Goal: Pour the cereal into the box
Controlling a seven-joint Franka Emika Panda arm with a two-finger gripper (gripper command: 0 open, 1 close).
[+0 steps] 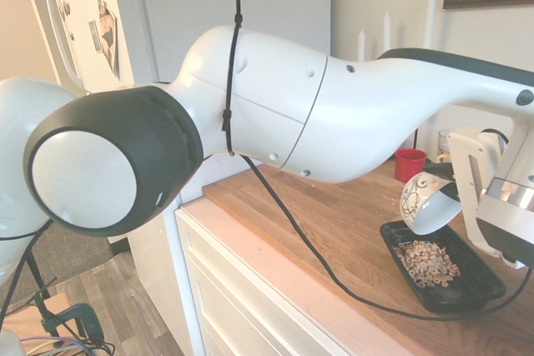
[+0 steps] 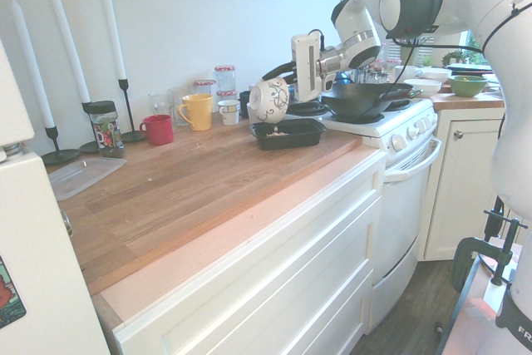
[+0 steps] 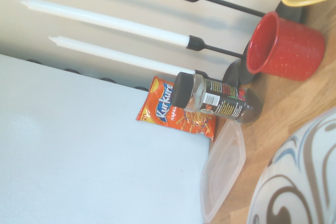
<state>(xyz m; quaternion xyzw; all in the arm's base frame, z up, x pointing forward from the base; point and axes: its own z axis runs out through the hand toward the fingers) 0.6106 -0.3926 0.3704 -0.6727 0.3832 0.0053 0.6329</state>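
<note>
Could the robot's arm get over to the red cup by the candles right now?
Probably not yet. The pincer is shut on the tipped white bowl over the black tray of cereal. The wooden counter toward the red cup looks free, but the pincer is busy.

Tipped white bowl [image 1: 427, 199] over cereal [image 1: 427, 263] in black box [image 1: 480, 285]

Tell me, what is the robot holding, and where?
The bowl, gripped at its rim and tipped over the black box, which has cereal in it.
</note>
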